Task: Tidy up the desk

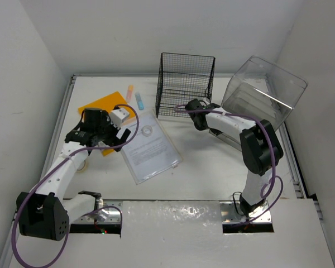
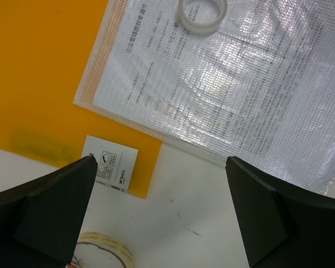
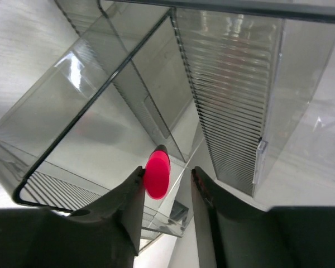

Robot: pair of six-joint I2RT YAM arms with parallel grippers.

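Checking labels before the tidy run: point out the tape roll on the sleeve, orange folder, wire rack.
tape roll [image 2: 202,28]: left wrist view, near side of its ring.
orange folder [image 1: 103,103]: top view, bare far corner.
wire rack [image 1: 185,73]: top view, mesh back wall.

The left arm and right arm were built of white tubular links joined by bulky black joint housings, with a thin purple cable looping along each. The left fingers and right fingers were matte black, wedge-shaped.
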